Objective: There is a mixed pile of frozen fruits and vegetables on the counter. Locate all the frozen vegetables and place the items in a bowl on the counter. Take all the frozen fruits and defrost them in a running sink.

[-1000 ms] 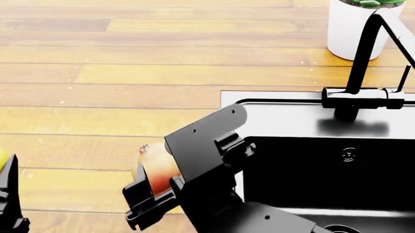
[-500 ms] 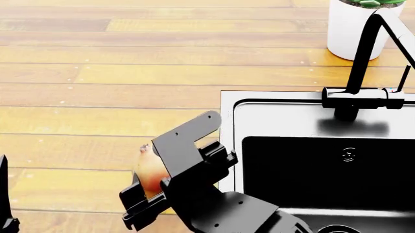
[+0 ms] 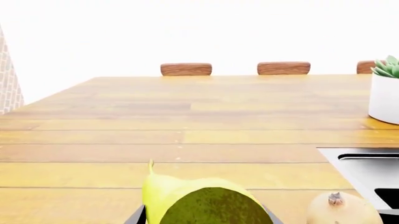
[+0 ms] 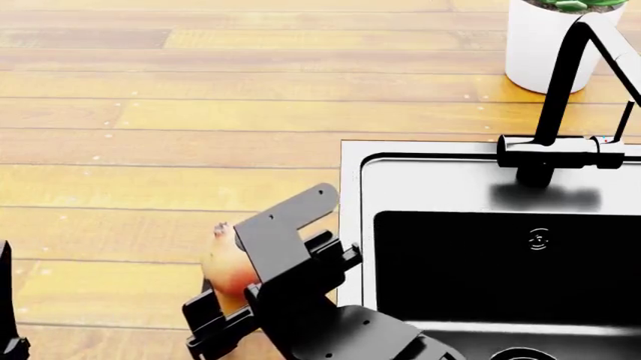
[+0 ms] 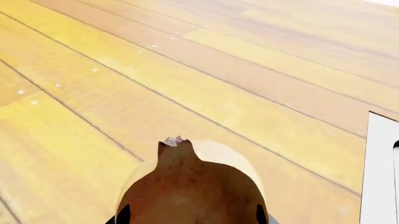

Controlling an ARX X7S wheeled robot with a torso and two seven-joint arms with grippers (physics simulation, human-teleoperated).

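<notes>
Gripping a round orange-red fruit (image 4: 227, 264) in our right gripper (image 4: 233, 281), we see it low and left of centre in the head view, over the wooden counter (image 4: 180, 112) just left of the sink (image 4: 451, 187). Our right fingers are clamped on the fruit from both sides, with dark pads at its flanks in the right wrist view (image 5: 190, 186). It is nearly round, so its long axis is only slight; its small nub (image 4: 221, 229) points toward the upper left of the head view, away from us and up the planks. Compared with half a second ago, our right gripper and the fruit have slid a little lower in the frame and the bracket now covers less of the sink's steel rim; a second ago it reached further right, over the basin's left edge. Our left gripper (image 4: 8, 307) shows only as a dark sliver at the lower left edge, and we cannot tell from that view how its fingers stand; in the left wrist view a yellow-green pear (image 3: 199, 203) sits right at the camera between dark finger tips. A black faucet (image 4: 561, 112) and a white plant pot (image 4: 546, 45) fill the upper right. We read no brand, label or writing anywhere.
</notes>
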